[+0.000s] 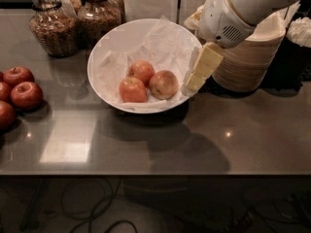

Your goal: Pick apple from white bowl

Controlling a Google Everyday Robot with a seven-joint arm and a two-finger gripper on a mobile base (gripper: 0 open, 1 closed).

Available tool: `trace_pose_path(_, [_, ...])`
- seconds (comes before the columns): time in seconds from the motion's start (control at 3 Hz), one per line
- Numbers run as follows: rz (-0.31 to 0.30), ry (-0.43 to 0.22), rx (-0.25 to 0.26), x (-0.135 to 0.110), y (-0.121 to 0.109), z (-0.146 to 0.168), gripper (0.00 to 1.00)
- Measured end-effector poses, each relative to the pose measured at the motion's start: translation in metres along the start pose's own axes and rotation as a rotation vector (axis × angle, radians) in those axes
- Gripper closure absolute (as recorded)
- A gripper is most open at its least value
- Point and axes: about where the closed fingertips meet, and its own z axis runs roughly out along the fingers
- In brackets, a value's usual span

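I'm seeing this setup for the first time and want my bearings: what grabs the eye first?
The wide white bowl in the middle of the view stands out, lined with crumpled paper and holding two orange-red apples plus the paler apple on their right. At the bowl's right rim hangs the gripper, on a bulky white arm coming from the top right. Glossy dark red apples sit at the left edge.

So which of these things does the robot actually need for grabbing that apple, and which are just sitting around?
For the job: the apple, palest, rightmost in the white bowl; the gripper, at the bowl's right rim.

Just lying about: two orange-red apples in the same bowl; dark red apples on the left; glass jars behind; stacked paper bowls at right.
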Motion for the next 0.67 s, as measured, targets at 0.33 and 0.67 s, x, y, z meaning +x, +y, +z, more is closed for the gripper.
trace_pose_path(0.33, [-0.014, -0.022, -0.022, -0.004, -0.003, 0.02, 0.0])
trace_pose_path(0.67, [-0.019, -0.028, -0.035, -0.004, -0.006, 0.037, 0.08])
